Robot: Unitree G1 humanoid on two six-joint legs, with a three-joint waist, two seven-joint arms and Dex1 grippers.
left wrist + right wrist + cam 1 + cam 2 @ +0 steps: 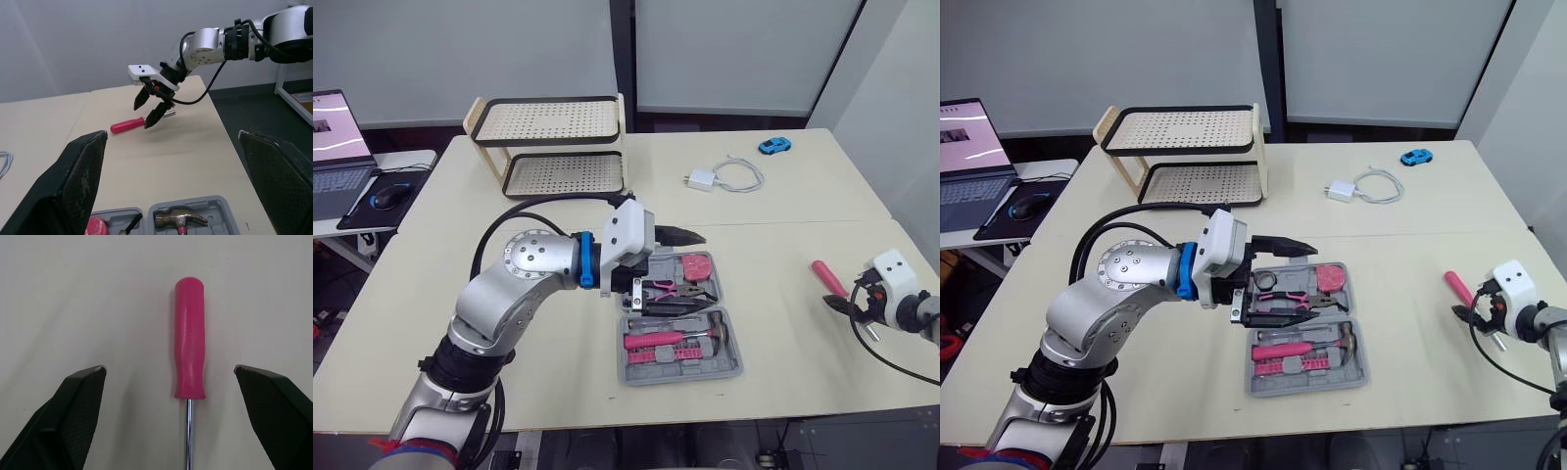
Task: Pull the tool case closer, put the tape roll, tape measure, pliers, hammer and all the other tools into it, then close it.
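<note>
- The tool case (pixel 1307 385) is grey moulded plastic with shaped recesses. It lies open near the front edge of the smooth beige table (pixel 783 206).
- Inside are a hammer (pixel 178 216) with a steel head and pink grip, pink-handled pliers (pixel 683 291), and a rounded pink thing (pixel 1334 277) in the far corner recess. No idea what that one is.
- The left gripper (pixel 172 137) hangs high over the case, its black fingers wide apart and empty.
- A screwdriver (pixel 190 338) with a glossy pink handle and thin metal shaft lies on the table well right of the case. It sits between the spread fingers of the right gripper (pixel 169 368), and neither finger touches it.

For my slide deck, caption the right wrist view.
Open right gripper lined up over the pink-handled screwdriver lying on the beige table, one finger on either side.
</note>
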